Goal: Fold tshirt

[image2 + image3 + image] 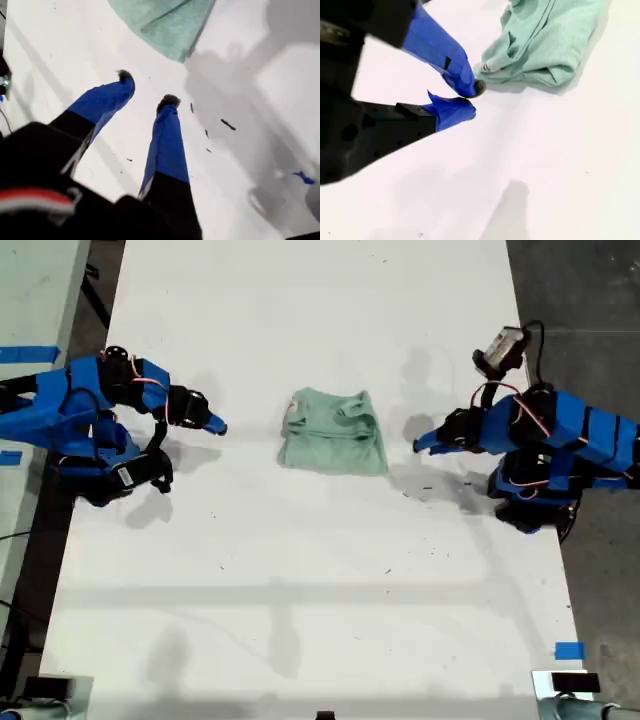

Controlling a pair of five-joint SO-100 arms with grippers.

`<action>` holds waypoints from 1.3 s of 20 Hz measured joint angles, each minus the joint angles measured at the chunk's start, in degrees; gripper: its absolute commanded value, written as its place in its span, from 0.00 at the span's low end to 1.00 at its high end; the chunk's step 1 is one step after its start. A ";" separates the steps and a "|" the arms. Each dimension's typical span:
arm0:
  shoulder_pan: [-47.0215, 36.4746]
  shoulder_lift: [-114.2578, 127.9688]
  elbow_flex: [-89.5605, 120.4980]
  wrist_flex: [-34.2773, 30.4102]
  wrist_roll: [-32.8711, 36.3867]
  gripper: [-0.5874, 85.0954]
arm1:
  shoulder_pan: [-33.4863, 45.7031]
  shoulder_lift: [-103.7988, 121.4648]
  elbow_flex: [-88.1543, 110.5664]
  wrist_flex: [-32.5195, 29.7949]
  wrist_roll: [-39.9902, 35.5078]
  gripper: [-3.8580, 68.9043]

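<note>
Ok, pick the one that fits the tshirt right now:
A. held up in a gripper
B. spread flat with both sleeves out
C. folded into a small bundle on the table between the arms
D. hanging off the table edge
C: the tshirt lies as a compact folded bundle on the table, with neither gripper touching it.

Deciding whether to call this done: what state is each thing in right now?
tshirt: folded into a compact bundle, lying free, not gripped.
first pincer: open, empty, just short of the tshirt.
second pincer: open only a crack, empty, tips close to the tshirt's edge.
</note>
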 measured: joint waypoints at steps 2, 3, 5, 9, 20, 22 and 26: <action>2.72 11.78 14.33 -1.85 -6.50 0.01 | -3.52 4.13 6.24 -1.58 5.80 0.16; 3.08 15.38 19.07 -1.76 -8.70 0.01 | -4.13 6.06 9.14 -2.46 8.26 0.16; 2.99 20.83 25.05 -0.70 -11.78 0.01 | -5.89 10.63 15.12 -4.04 12.22 0.15; 2.29 41.48 35.16 9.32 -14.41 0.03 | -6.86 27.95 28.92 -4.66 19.42 0.16; 1.14 45.00 35.68 16.00 -14.33 0.07 | 5.89 31.03 29.71 -4.92 -18.90 0.14; 1.14 45.00 35.68 16.08 -14.33 0.07 | 5.89 31.03 29.71 -4.92 -19.25 0.14; 1.14 45.00 35.68 16.08 -14.33 0.07 | 5.89 31.03 29.71 -4.92 -19.34 0.14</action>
